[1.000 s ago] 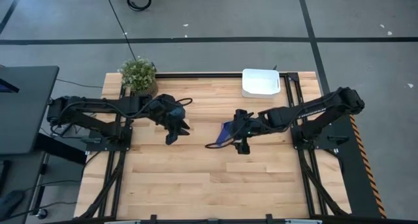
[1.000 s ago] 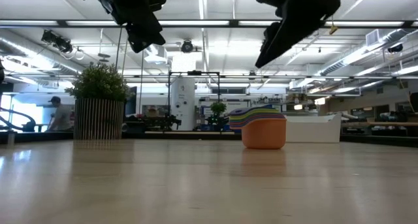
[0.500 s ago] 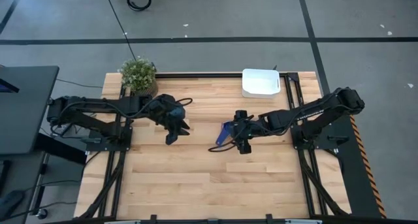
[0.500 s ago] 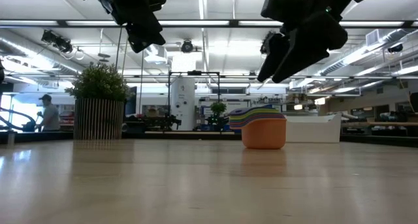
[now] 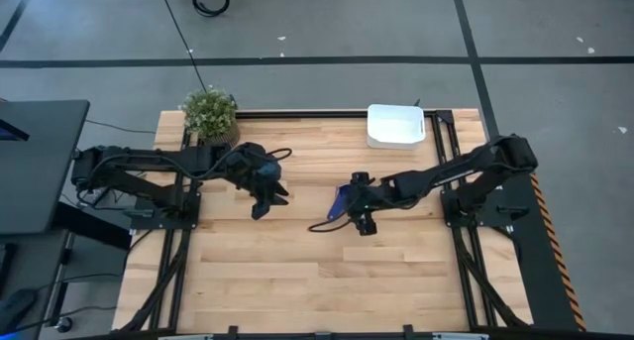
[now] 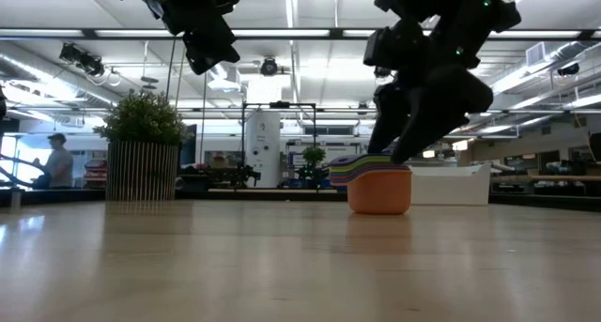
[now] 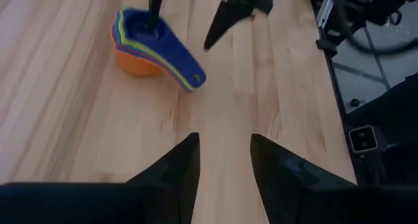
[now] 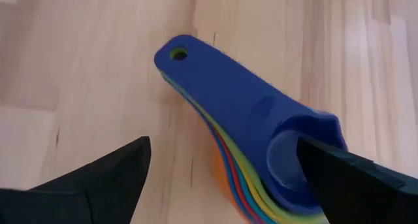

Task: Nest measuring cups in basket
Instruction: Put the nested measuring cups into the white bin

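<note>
The measuring cups (image 5: 340, 200) sit nested in one stack, dark blue on top and orange at the bottom, near the table's middle. The orange cup (image 6: 378, 195) rests on the wood and the handles (image 8: 222, 87) fan out together. My right gripper (image 5: 359, 209) is open and low over the stack. One finger (image 7: 155, 15) stands at the top cup's bowl and the other (image 7: 225, 25) beside the handles. My left gripper (image 5: 267, 203) hangs open, well above the table, left of the cups. The white basket (image 5: 396, 125) stands at the far edge. My right gripper comes at the stack from above, slanting from the table's right. One finger (image 8: 339, 175) reaches the dark blue top cup's bowl (image 8: 287, 152). I cannot tell whether it touches the cup. The other finger (image 8: 98, 178) stands apart from the handles, over bare wood.
A potted green plant (image 5: 210, 112) stands at the far left corner of the table. Bare wood spreads across the near half (image 5: 317, 281). In the low view a person (image 6: 56, 161) shows far off in the room behind the table.
My right gripper has come down from high above the table onto the stack of cups and shifted a little toward the table's left, its fingers now pointing more steeply down. The cups have stayed in place.
</note>
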### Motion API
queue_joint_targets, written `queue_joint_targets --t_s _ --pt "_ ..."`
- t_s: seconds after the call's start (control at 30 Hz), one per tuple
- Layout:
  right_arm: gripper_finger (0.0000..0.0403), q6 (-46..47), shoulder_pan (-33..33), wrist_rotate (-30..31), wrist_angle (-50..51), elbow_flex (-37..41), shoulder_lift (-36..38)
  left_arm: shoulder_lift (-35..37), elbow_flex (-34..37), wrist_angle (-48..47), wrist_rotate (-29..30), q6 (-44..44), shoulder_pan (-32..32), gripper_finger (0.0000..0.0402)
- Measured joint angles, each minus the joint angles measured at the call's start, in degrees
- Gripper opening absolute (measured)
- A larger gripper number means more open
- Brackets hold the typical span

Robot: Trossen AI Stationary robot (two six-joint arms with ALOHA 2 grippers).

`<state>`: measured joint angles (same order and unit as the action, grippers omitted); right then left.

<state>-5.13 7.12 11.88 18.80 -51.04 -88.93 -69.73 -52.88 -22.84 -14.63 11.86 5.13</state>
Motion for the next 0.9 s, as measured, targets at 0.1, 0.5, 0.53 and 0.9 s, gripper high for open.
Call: queue_joint_targets --t_s 0.1,0.5,0.53,0.9 --pt "0.0391 -0.1 -0.25 0.01 -0.89 -0.43 -1.63 0.0 0.0 0.61 0.0 0.0 0.02 0.0142" --pt "0.0391 2.04 -2.77 -0.53 -3.16 -0.64 -5.53 0.0 0.0 3.01 0.0 0.0 0.0 0.0142" --pt "0.0391 2.05 -2.84 -0.71 -3.19 -0.61 -5.4 0.0 0.0 3.0 -0.01 0.0 0.02 0.0142" --pt "0.0372 5.14 -3.52 -1.05 -3.29 -0.55 -5.15 0.02 0.0 3.36 0.0 0.0 0.01 0.0142"
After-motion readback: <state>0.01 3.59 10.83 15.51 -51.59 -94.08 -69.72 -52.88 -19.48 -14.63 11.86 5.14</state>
